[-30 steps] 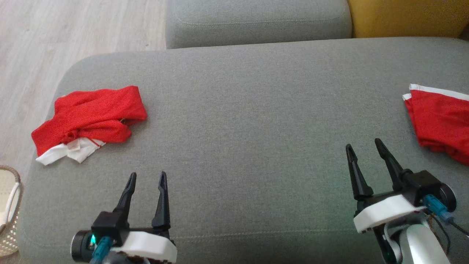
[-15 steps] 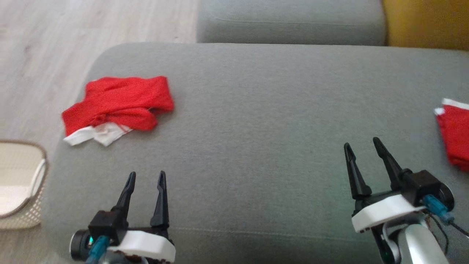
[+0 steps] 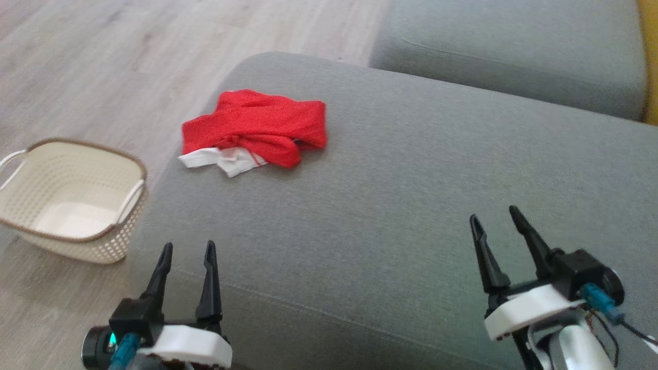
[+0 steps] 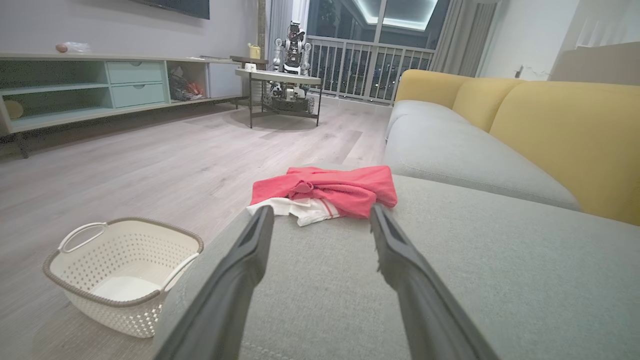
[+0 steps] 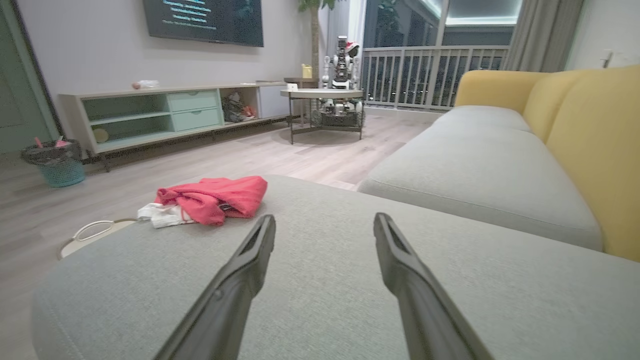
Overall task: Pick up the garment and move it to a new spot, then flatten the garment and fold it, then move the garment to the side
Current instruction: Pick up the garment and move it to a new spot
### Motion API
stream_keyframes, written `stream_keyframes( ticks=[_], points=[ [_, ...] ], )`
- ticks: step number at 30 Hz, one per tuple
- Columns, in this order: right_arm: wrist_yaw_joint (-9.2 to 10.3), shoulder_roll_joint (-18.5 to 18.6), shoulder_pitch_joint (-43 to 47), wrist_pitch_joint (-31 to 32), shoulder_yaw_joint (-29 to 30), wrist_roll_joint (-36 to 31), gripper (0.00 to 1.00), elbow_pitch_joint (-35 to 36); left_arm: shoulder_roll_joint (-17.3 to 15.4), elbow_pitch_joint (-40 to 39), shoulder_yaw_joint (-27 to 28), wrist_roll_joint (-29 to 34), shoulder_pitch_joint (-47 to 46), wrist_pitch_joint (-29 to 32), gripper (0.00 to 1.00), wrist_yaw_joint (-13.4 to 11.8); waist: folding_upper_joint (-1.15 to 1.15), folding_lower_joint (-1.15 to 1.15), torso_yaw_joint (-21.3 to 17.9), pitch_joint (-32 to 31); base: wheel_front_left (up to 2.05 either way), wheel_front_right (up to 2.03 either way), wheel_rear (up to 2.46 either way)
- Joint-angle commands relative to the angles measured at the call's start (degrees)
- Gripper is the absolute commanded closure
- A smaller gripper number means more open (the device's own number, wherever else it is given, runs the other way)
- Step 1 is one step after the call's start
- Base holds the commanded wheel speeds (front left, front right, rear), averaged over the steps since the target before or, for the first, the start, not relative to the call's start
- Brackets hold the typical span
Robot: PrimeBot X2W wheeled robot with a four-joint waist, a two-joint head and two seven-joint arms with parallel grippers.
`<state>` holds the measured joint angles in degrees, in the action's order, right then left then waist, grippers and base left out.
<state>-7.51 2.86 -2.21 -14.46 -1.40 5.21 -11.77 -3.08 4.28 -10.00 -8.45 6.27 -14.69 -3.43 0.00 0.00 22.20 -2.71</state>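
The crumpled red cloth garment with white trim (image 3: 257, 126) lies crosswise on the grey fabric sofa seat (image 3: 411, 205), ahead of the nearer left end effector (image 3: 188, 246). The right end effector (image 3: 493, 215) is well apart, and both are released and empty.

Grey sofa (image 3: 411, 205), wood floor (image 3: 103, 77), wall television (image 5: 205, 20)

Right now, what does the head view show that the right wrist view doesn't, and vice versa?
Head view: the open left gripper and the inside of the cream perforated plastic basket. Right wrist view: a dark wall screen, a pale green shelf unit, a teal bin. Both: the crumpled red-and-white garment on the grey fabric sofa cushion, and the open right gripper.
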Motion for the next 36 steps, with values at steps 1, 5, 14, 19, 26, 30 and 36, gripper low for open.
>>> stream_keyframes(
  ticks=[1, 5, 14, 19, 26, 30, 36],
  points=[
    [0.02, 0.0, -0.5, -0.5, -1.8, 0.4, 0.00, 1.7, 0.2, -2.0, 2.2, 0.6, -1.4, -0.3, 0.00, 0.5, 0.00, 0.00, 2.2, -0.6, 0.00, 0.00, 0.00],
    [0.02, 0.0, -0.1, -0.5, -2.4, 0.5, 0.00, 1.8, 0.2, -2.0, 2.5, 0.9, -1.1, -0.3, 0.00, 0.8, 0.00, 0.00, 3.6, -0.7, 0.00, 0.00, 0.00],
    [0.02, 0.0, -0.2, -0.5, -2.7, 1.3, 0.00, 1.5, 0.2, -2.4, 4.6, 1.6, -0.6, -0.3, 0.00, 1.8, 0.00, 0.00, 4.3, -0.8, 0.00, 0.00, 0.00],
    [0.02, 0.0, -0.2, -0.5, -2.7, 1.7, 0.00, 1.7, 0.2, -3.1, 7.8, 1.9, -1.0, -0.3, 0.00, 2.5, 0.00, 0.00, 3.4, -0.4, 0.00, 0.00, 0.00],
    [0.02, 0.0, -2.0, -0.5, -1.7, -0.2, 0.00, 2.8, -0.5, -1.3, 13.3, -1.1, -5.2, -0.3, 0.00, 5.8, 0.00, 0.00, 1.6, 4.2, 0.00, 0.00, 0.00],
    [0.02, 0.0, -4.7, -0.5, -1.6, -2.8, 0.00, 4.2, -2.7, 4.1, 15.2, -3.4, -11.2, -0.3, 0.00, 7.8, 0.00, 0.00, 0.5, 9.1, 0.00, 0.00, 0.00],
    [0.02, 0.0, -9.4, 1.7, -2.4, -6.9, 0.00, 8.4, -7.6, 14.8, 17.7, -7.8, -24.2, 3.5, 0.00, 9.3, 0.00, 0.00, -1.5, 17.5, 0.00, 0.00, 0.00]
  ],
)
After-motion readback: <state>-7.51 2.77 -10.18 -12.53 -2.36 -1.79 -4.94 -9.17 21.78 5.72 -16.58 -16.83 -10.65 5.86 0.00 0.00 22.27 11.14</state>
